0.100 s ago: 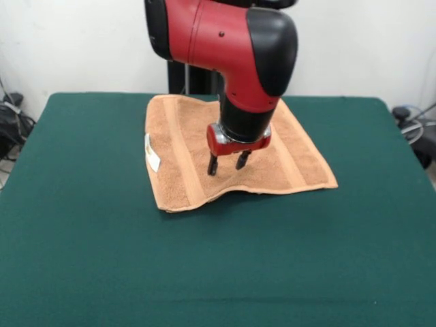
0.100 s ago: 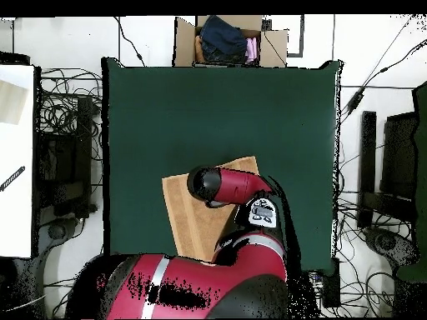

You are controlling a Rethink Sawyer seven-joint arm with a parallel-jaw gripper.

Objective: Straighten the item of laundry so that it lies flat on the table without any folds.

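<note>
The item of laundry (image 1: 180, 146), a tan terry towel with woven bands and a white label at its left edge, lies spread on the green table (image 1: 82, 238) toward the far side. Its near edge waves and lifts slightly in the middle. My gripper (image 1: 226, 163) hangs just above the towel's centre, open, its two dark fingers (image 1: 212, 165) apart with nothing between them. In the overhead view the towel (image 2: 188, 212) shows partly under the arm, on the table (image 2: 217, 117); the gripper itself is hidden there.
A cardboard box (image 2: 229, 40) holding dark and pink clothes sits beyond the table's far edge in the overhead view. Cables and equipment lie on the floor at both sides of the table.
</note>
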